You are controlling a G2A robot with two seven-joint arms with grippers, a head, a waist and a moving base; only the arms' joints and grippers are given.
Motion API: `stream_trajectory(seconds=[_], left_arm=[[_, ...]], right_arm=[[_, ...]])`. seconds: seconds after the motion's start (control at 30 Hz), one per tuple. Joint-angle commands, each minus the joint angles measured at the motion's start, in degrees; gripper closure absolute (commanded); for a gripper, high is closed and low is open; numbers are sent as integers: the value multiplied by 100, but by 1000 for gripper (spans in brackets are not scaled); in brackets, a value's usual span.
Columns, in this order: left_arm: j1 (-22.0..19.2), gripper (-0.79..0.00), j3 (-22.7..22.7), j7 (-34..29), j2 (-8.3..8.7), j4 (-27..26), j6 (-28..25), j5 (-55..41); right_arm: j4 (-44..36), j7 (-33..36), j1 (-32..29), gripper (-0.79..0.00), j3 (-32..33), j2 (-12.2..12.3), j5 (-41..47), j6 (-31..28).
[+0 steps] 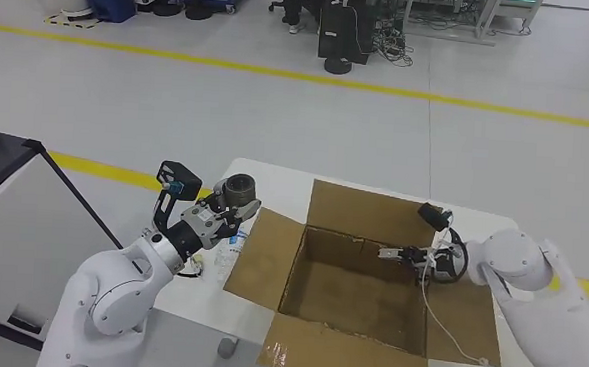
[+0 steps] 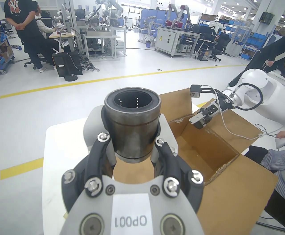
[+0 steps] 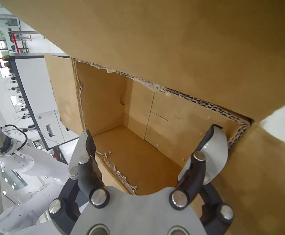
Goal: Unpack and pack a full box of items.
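Box (image 1: 368,212) on white desk (image 1: 274,187), yellow-lined floor (image 1: 278,113).
My left end effector (image 2: 131,133) grips a metal cylinder (image 2: 132,115) at 9 o'clock; my right end effector (image 3: 151,142) gapes empty.

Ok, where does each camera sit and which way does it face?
Top view: above the arms, looking down at the table and the open box; both arms show.
Left wrist view: behind the left gripper, shut on a metal cylinder, facing the workshop floor, with the right gripper and the box off to the right.
Right wrist view: behind the right gripper, open, facing into the box.
Shared: all show the box.
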Motion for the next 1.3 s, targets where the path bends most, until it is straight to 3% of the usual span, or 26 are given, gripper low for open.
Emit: stream_trajectory(seconds=[0.0,0.5,0.9,1.1,1.27], left_arm=[[0,0,0,0,0,0,0,0],[0,0,0,0,0,0,0,0],[0,0,0,0,0,0,0,0],[0,0,0,0,0,0,0,0],[0,0,0,0,0,0,0,0]], right_arm=[[18,-8,4,-785,69,21,-53,-40],[262,45,-161,-785,827,240,-572,-85],[410,-154,-322,-785,1544,353,-288,-96],[264,592,-453,-785,1945,273,2176,-506],[-66,397,-652,-785,2197,239,3092,-958]])
